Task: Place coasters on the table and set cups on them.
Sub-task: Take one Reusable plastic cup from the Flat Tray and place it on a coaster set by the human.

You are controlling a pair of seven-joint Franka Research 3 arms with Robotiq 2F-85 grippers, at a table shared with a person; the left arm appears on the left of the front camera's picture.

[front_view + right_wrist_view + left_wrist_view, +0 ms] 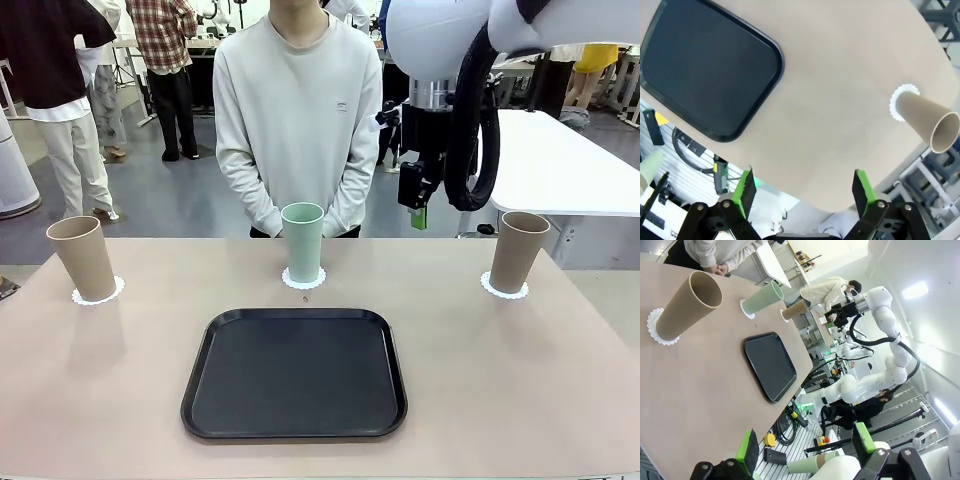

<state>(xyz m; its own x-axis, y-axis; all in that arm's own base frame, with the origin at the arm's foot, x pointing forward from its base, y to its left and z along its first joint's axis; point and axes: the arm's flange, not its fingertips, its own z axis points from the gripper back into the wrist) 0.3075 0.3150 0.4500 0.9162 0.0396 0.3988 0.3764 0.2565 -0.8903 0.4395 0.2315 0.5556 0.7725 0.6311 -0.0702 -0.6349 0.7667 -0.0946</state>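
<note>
Three cups stand upright on white coasters along the far side of the table [500, 390]. A tan cup [82, 258] sits on the left coaster [98, 294], the mint cup [302, 242] on the middle coaster [303, 280], and another tan cup [519, 252] on the right coaster [503, 289]. My right gripper [418, 212] hangs high above the near right part of the table; its wrist view shows it open [804, 190] and empty, looking down on the right tan cup [930, 120]. My left gripper [805, 442] is open and empty, well back from the nearest tan cup [690, 305].
A black tray [295, 373] lies empty at the table's near middle. A person [297, 110] stands at the far edge behind the mint cup, hands together. A white table [560, 165] stands beyond the right corner.
</note>
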